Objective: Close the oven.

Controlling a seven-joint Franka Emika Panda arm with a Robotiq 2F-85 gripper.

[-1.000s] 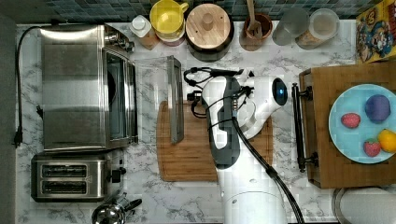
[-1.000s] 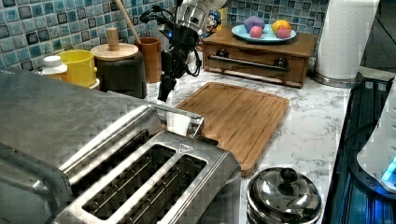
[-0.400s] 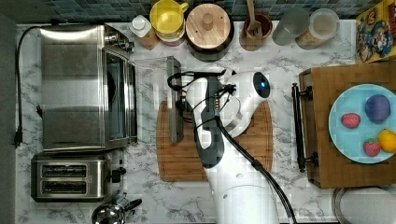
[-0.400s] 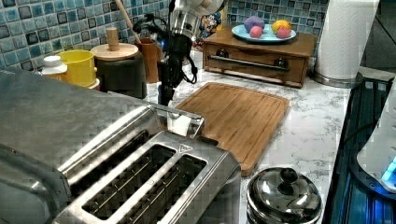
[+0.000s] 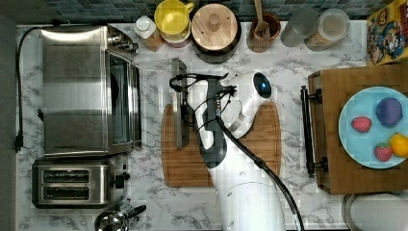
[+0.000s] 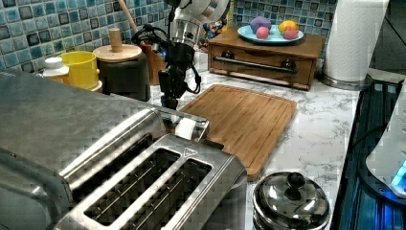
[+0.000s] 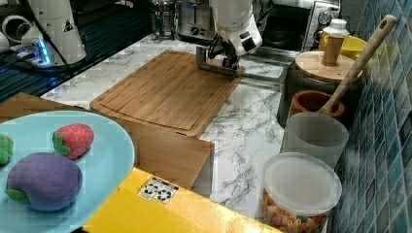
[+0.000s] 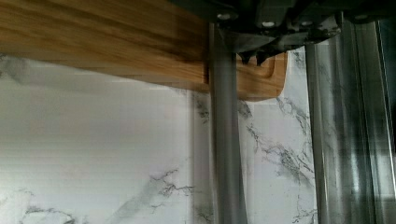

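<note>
we see a marble tabletop [image 5: 293,72] w/ a steel oven [image 5: 77,91] at the top view's left, its glass door [image 5: 156,101] dropped open and lying flat toward the wooden cutting board [image 5: 250,159]. the door's bar handle [image 5: 180,103] lies over the board's edge. the white robot arm [image 5: 240,192] reaches in over the board; its claw [image 6: 168,101] sits right at the handle, approx. mid-bar. we can't tell if the claw fingers are apart or together. a two-slot toaster [image 5: 72,183] stands just beside the oven. a blue plate [image 5: 361,144] w/ toy fruit rests on a wooden box [image 5: 346,178], well apart.
</note>
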